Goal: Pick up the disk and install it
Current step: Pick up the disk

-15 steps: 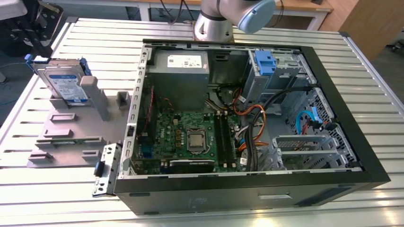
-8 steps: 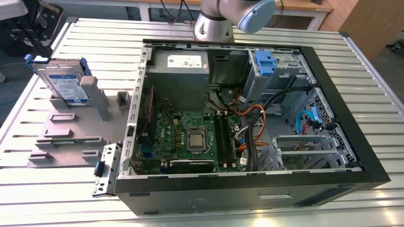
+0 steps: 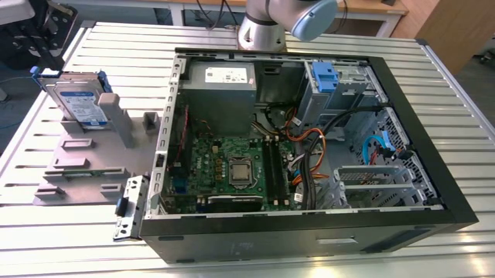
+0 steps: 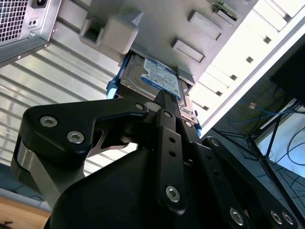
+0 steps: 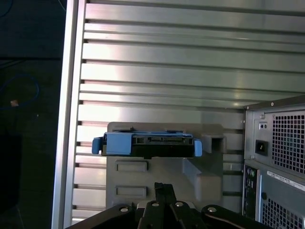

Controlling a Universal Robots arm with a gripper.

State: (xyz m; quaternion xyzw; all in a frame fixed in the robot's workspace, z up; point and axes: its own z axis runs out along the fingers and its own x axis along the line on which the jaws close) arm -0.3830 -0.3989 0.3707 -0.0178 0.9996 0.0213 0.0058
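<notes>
The disk is a silver drive with a white-and-blue label in a blue carrier. It stands on edge, leaning, in a slot of the grey fixture at the exterior view's left. My black gripper hangs just above and behind the disk's top edge, apart from it. In both wrist views the disk lies straight ahead of the gripper. The fingers are pressed together with nothing between them.
An open computer case lies right of the fixture, with a motherboard, cables, a grey power supply and a drive bay with a blue bracket. The slatted metal table ends close to the disk's left.
</notes>
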